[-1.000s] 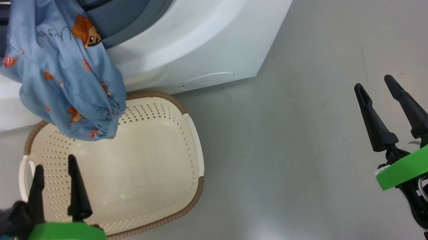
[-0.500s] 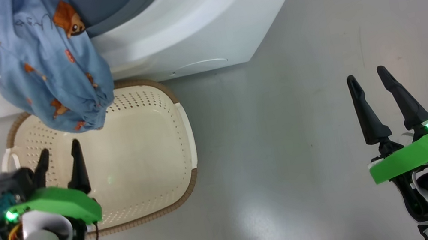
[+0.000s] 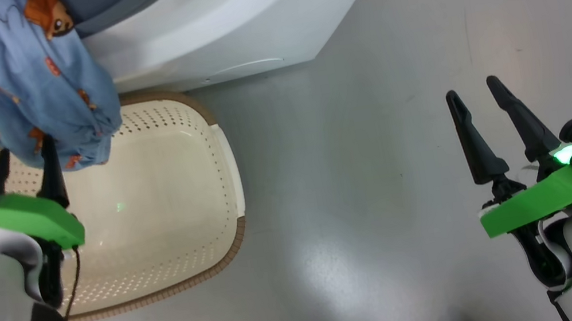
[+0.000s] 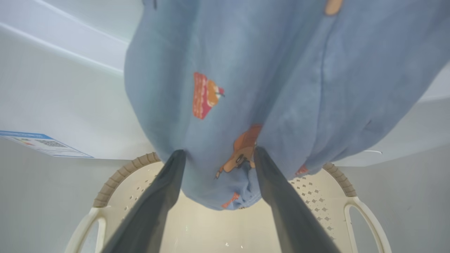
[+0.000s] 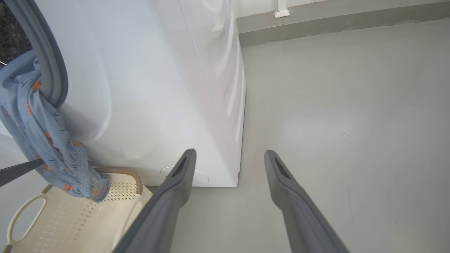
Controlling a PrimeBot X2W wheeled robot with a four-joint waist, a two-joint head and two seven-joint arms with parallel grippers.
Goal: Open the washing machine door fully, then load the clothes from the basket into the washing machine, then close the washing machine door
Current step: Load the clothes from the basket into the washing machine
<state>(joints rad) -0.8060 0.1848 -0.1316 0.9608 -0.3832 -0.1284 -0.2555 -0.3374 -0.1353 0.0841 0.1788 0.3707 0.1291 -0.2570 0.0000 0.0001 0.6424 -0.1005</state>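
Soft matt cloth in front of me: the clothes, creased, hem gathered. The basket is smooth cream plastic, its rim brown and woven-looking. The washing machine shell is glossy white, its gasket dull grey rubber. The floor is smooth grey with a faint sheen. My left hand and right hand have matt dark fingers.
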